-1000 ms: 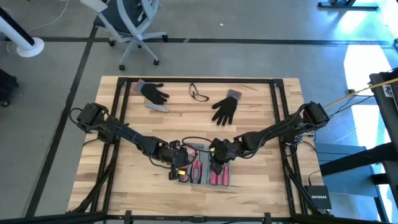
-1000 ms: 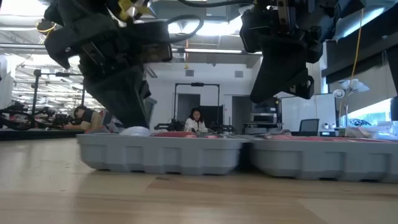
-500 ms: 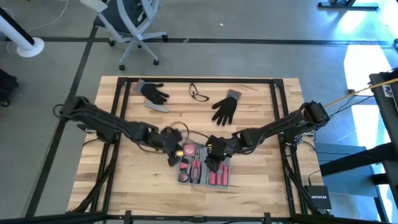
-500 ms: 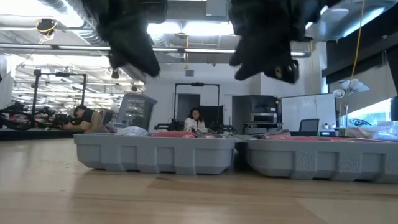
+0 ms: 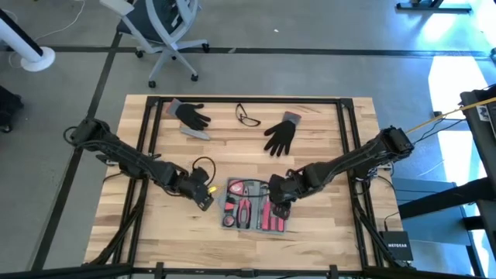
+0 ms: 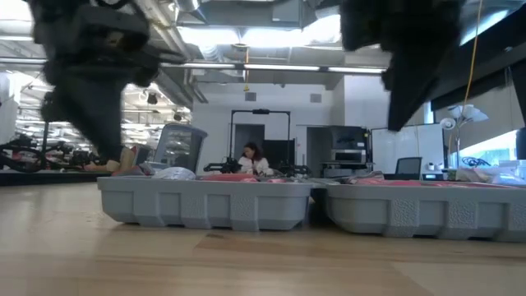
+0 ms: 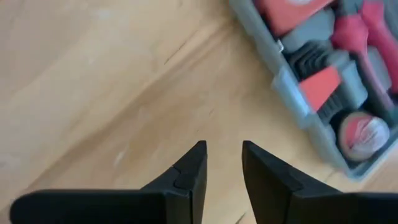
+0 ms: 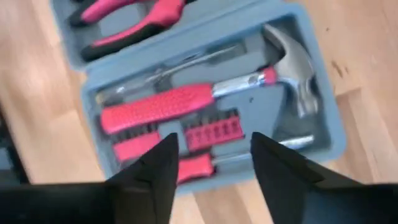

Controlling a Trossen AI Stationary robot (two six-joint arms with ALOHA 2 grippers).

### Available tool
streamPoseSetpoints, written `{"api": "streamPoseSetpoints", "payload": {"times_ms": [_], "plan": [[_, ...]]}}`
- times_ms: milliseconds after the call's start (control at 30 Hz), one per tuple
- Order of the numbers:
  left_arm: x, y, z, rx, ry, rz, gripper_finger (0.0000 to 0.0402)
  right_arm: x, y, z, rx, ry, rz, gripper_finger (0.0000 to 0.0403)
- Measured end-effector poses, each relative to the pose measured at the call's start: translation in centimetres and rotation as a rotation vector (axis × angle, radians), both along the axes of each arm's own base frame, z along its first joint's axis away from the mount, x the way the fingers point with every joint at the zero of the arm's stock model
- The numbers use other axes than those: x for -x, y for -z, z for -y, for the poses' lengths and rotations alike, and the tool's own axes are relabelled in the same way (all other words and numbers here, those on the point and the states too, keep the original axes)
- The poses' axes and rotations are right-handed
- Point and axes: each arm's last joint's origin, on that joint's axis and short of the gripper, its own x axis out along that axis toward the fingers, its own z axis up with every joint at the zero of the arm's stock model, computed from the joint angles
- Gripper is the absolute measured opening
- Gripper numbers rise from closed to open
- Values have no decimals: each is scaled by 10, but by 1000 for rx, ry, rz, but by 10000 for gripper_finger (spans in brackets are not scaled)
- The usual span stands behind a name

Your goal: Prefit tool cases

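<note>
We see the tool case [image 5: 255, 205] lying open and flat on the wooden surface [image 5: 155, 225], toward its near edge and roughly midway between the two arms, its two blue-grey halves side by side with red-handled tools seated in the moulded recesses. From the low camera the case [image 6: 312, 205] shows as two shallow grey trays sitting level on the wood. The left end effector [image 5: 203, 197] hangs just beside the case's left edge, apart from it; its wrist camera shows the two dark fingers [image 7: 186, 180] with a clear gap between them and only bare wood in that gap — nothing held. The right end effector [image 5: 279, 203] is at the case's right half; its own camera looks down on a hammer [image 8: 249, 78] and a row of red bits, with its fingers [image 8: 152, 168] spread well apart and gripping nothing. Farther back on the surface lie two black gloves [image 5: 280, 134] and, between them, a pair of glasses [image 5: 247, 117] — all well apart from the case. A person sits in the room beyond.
</note>
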Motion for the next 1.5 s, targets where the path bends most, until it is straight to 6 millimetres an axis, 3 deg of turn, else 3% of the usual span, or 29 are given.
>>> {"api": "streamPoseSetpoints", "payload": {"times_ms": [133,233,300,467,700,933,1100,1500], "plan": [[11,7,11,20,-4,-21,93,15,-6,-6,48,58,-45,115],[21,19,17,31,-22,-49,88,29,-5,-10,120,110,-132,36],[27,28,19,36,-44,-70,72,37,-4,-16,139,124,-169,12],[17,46,27,95,-36,17,8,48,14,-33,42,193,-178,2],[-2,64,37,96,-54,76,1,64,52,-50,-117,438,-97,0],[-13,66,33,70,-114,170,0,70,70,-43,-114,667,-8,0],[-21,72,31,79,-161,215,0,70,92,-43,-220,758,49,0],[-29,72,31,114,-204,305,0,57,96,-44,-310,815,107,0]]}}
